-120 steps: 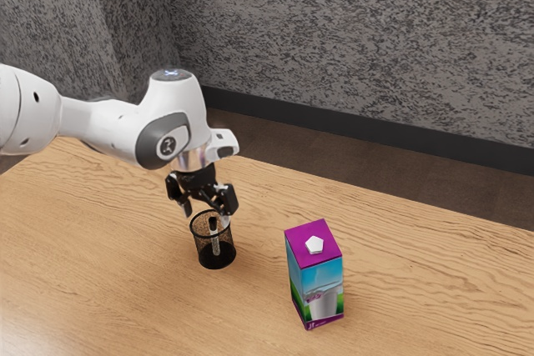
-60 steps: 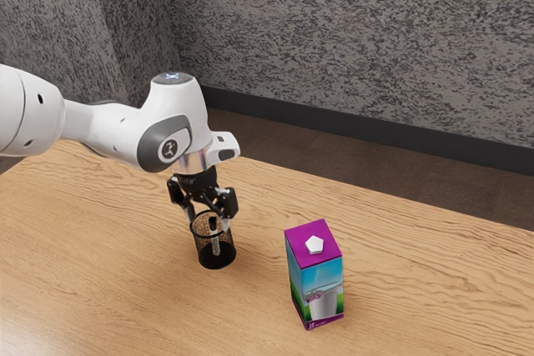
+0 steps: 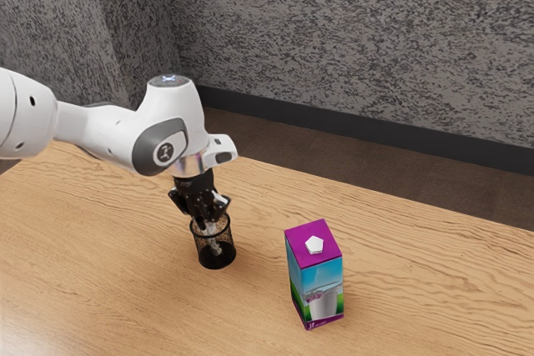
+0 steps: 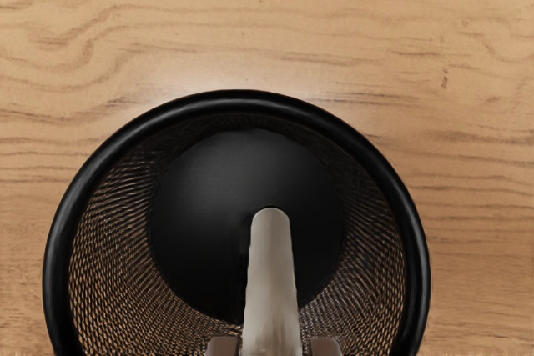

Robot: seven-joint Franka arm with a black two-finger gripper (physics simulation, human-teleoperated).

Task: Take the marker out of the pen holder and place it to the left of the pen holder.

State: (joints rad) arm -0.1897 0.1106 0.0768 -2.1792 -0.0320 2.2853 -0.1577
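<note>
Down inside the mesh pen holder (image 3: 217,261), the marker (image 4: 271,289) has its upper part pinched by the hand (image 3: 209,226). The pen holder stands in from the counter's (image 3: 108,273) far edge in the exterior view; the carton (image 3: 317,281) sits farther from that edge.

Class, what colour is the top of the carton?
Purple. The carton's top shows best in the exterior view.

- The marker (image 4: 271,281): pale grey barrel with a rounded end, standing inside the pen holder (image 4: 238,99).
- The pen holder: round black mesh cup, thick rim, solid base, upright on the wooden table (image 4: 250,6).
</note>
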